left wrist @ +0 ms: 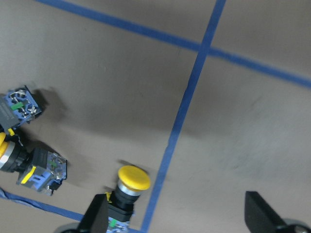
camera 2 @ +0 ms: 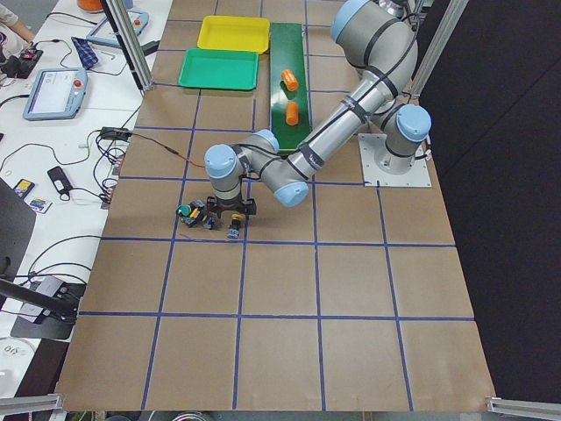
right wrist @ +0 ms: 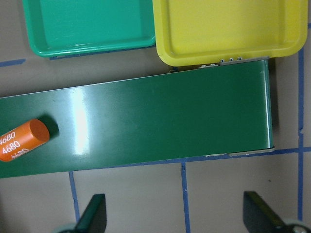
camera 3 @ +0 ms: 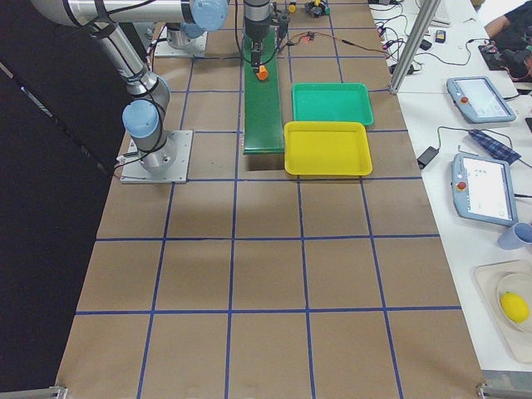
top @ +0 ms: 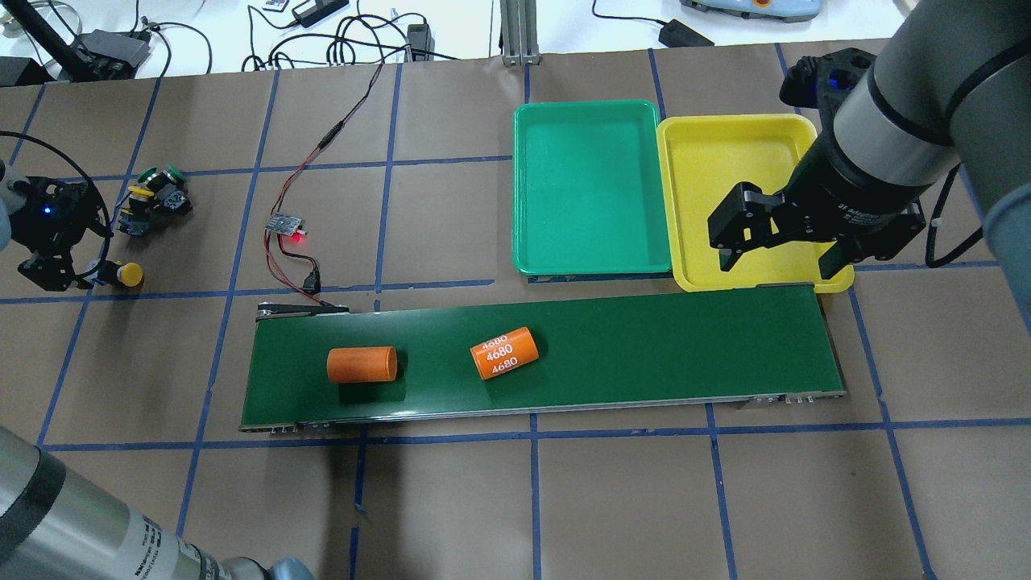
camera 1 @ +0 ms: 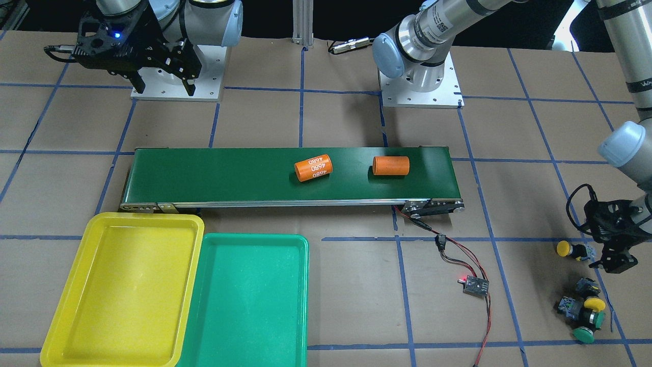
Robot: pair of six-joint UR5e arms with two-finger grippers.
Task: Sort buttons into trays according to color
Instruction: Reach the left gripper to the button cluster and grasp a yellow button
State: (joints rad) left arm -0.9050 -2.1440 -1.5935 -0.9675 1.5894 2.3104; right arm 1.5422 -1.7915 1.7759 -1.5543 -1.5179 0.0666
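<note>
Left jaws wide, lone yellow button [left wrist: 133, 178] just beside one finger [left wrist: 95, 218] in the wrist view; other buttons [camera 1: 583, 310] clustered near on the tabletop [camera 1: 356, 306]. Right jaws wide above conveyor belt [top: 644, 346] bearing orange cylinders [top: 362, 364], near yellow tray [top: 749, 133] and green tray [top: 592, 113].

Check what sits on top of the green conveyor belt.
The belt carries the cylinder marked 4680 and a plain orange cylinder, whose marking, if any, faces away. Nothing else rests on it.

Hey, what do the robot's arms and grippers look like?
The left arm and right arm are silver-grey tubes with pale blue joint caps. The left gripper and right gripper are black, two-fingered, each with a looping black cable and a small blue light.
</note>
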